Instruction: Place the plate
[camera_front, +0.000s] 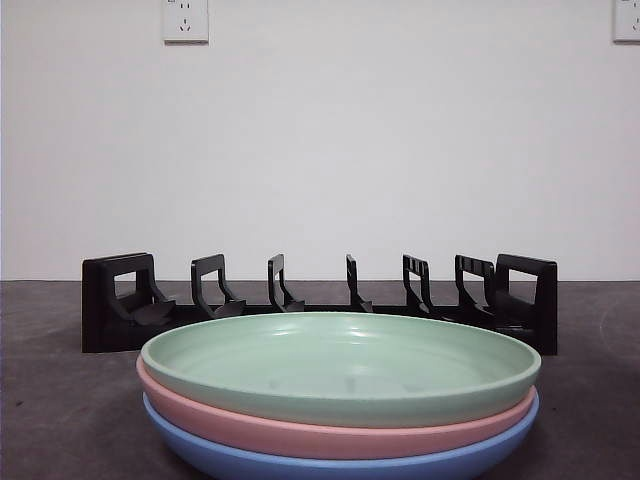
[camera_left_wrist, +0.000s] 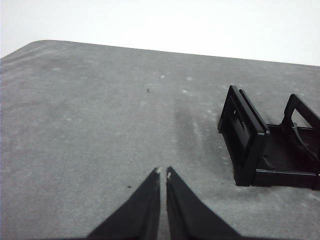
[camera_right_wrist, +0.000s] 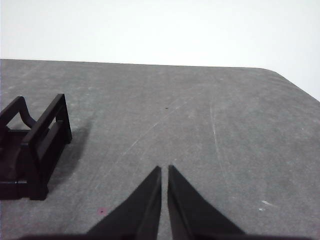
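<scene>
A grey table (camera_front: 60, 400) is seen below a white wall (camera_front: 330, 140). Two white wall sockets are mounted high on that wall: one socket (camera_front: 186, 20) above the table's left part, another socket (camera_front: 627, 20) at the far right edge.

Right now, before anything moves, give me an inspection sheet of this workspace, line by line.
Surface: dark grey matte table, faint scuffs.
Job's things: pale green plastic plate on top of a pink plate and a blue plate, stacked in front of the black slotted plastic dish rack; rack slots hold nothing.
Clutter: nothing seen.
Grippers: left end effector shut, over bare table beside one rack end; right end effector shut, beside the other end.
Cables: nothing seen.
Surroundings: white wall with two white sockets.
</scene>
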